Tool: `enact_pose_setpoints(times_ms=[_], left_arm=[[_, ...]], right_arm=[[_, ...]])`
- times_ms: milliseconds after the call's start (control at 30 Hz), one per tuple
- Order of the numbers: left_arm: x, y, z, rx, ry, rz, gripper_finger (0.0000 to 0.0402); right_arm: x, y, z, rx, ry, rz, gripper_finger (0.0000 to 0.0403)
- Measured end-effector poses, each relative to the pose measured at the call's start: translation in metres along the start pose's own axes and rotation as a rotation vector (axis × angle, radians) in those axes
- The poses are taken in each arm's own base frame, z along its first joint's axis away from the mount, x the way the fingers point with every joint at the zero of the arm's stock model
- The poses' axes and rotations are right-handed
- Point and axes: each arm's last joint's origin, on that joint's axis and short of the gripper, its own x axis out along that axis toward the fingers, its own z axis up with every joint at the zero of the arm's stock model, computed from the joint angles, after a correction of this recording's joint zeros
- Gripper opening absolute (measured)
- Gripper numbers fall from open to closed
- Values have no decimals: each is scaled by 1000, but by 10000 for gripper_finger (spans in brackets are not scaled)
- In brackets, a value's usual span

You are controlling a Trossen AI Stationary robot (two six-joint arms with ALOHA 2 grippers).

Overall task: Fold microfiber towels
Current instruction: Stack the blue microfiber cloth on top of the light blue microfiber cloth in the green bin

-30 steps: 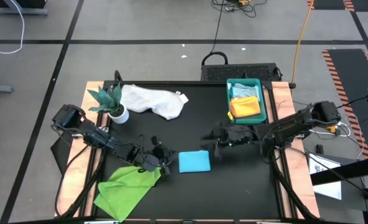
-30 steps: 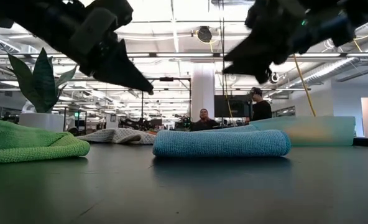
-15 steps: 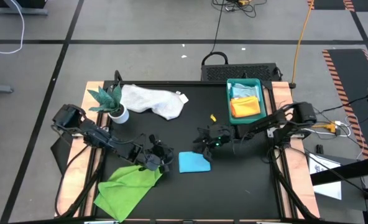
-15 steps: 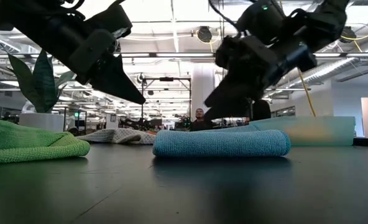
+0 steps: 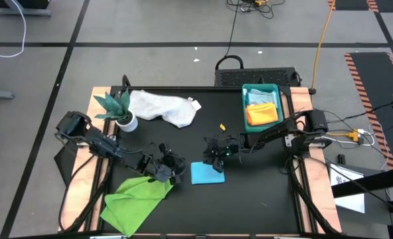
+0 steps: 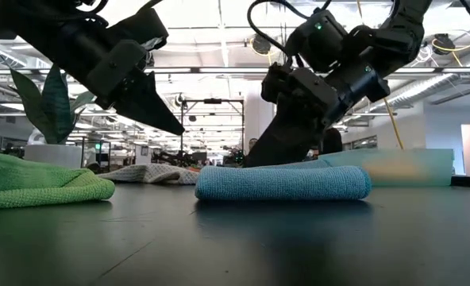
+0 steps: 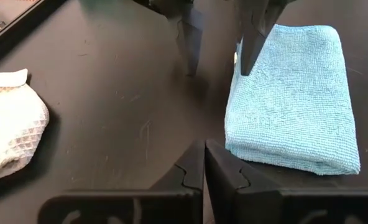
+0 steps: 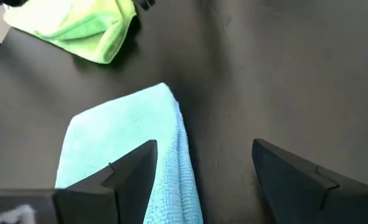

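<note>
Five cloths: all in sight, taken from the 9 o'clock side of the tabletop [image 5: 183, 139] across to 3 o'clock.
Lime green towel [image 5: 135, 197]: crumpled at the 7 o'clock corner, not yet folded.
White-grey towel [image 5: 162, 107]: loose heap near 11 o'clock, just beside the potted plant [image 5: 119, 108].
Left end effector [image 5: 170, 169]: fingers pressed together and empty, hanging above the tabletop between the green towel and the folded one.
Turquoise towel [image 5: 206, 173]: folded into a neat flat rectangle near 6 o'clock, lying on the tabletop.
Right end effector [image 5: 214, 157]: fingers spread wide, tilted down over the 12 o'clock edge of the turquoise towel; one finger above the cloth, the other over bare tabletop.
Step in hand: probably picking up the folded turquoise towel to put it away.
How to do it well: lower until one finger slides under every layer at the edge, close on the whole stack, then lift level so the fold does not fall open.
Teal tray [image 5: 261, 89]: at 2 o'clock, already holding the pale blue towel [image 5: 260, 98] and orange towel [image 5: 263, 115].
</note>
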Motion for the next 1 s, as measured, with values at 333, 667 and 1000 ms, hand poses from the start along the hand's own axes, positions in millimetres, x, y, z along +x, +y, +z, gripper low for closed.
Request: enact_pose_setpoints(times_ms=[333,667,1000], left_arm=[[0,0,0,0,0,-1,4],[0,0,0,-2,-1,-1,25],[0,0,0,-5,-1,-1,26]], right_arm=[[6,3,-7,10,36,50,254],[10,1,-12,14,54,43,253],[10,-1,-15,-8,71,-19,247]])
